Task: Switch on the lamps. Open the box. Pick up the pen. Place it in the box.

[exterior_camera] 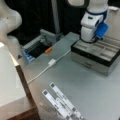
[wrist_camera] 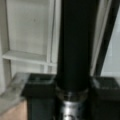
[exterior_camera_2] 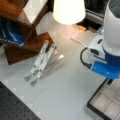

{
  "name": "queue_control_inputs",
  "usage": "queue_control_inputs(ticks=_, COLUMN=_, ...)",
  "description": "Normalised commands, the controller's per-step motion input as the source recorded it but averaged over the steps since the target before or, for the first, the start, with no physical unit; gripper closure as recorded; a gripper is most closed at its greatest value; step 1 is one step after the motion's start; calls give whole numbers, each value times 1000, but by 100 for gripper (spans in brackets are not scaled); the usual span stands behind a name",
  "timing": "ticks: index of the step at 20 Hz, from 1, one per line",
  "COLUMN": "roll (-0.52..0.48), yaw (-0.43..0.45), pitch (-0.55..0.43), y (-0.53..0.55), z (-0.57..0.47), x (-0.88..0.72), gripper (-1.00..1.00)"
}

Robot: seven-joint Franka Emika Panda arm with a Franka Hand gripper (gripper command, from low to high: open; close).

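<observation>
The box (exterior_camera: pixel 100 61) stands open at a front view's right, its pale compartments (exterior_camera: pixel 98 48) uncovered. The arm's white and blue wrist (exterior_camera: pixel 92 25) hangs right over them, at the box's far left end. In the wrist view my gripper (wrist_camera: pixel 72 87) is shut on the pen (wrist_camera: pixel 75 50), a black barrel with a silvery section at the bottom, held between two black fingers (wrist_camera: pixel 37 87) above the box's pale dividers (wrist_camera: pixel 27 37). A lamp (exterior_camera_2: pixel 68 11) glows brightly at a front view's top. The box corner (exterior_camera_2: pixel 93 107) shows below the wrist (exterior_camera_2: pixel 107 60).
Long white strips (exterior_camera: pixel 62 102) lie on the grey table near the front, seen also as strips (exterior_camera_2: pixel 41 61) beside a wooden stand (exterior_camera_2: pixel 25 47). A big white block (exterior_camera: pixel 8 75) sits at the left. A white cable (exterior_camera: pixel 51 62) lies mid-table, and an orange item (exterior_camera: pixel 48 50) at the table's far edge.
</observation>
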Motion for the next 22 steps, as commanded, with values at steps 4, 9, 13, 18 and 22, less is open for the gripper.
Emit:
queue_control_inputs(ticks=4, roll=31, yaw=-169, pitch=-78, y=330, z=-196, x=-125, gripper=100)
queue_control_inputs(ticks=9, roll=7, yaw=-81, pitch=-99, y=192, z=-190, x=-122, gripper=100)
queue_control_inputs(ticks=13, roll=-4, yaw=-39, pitch=-100, y=87, z=-193, x=-88, gripper=100)
queue_control_inputs(ticks=18, roll=25, yaw=-11, pitch=-138, y=61, z=-156, x=-14, gripper=100)
queue_control_inputs(ticks=22, roll=42, yaw=20, pitch=-141, y=76, z=-185, x=25, gripper=100)
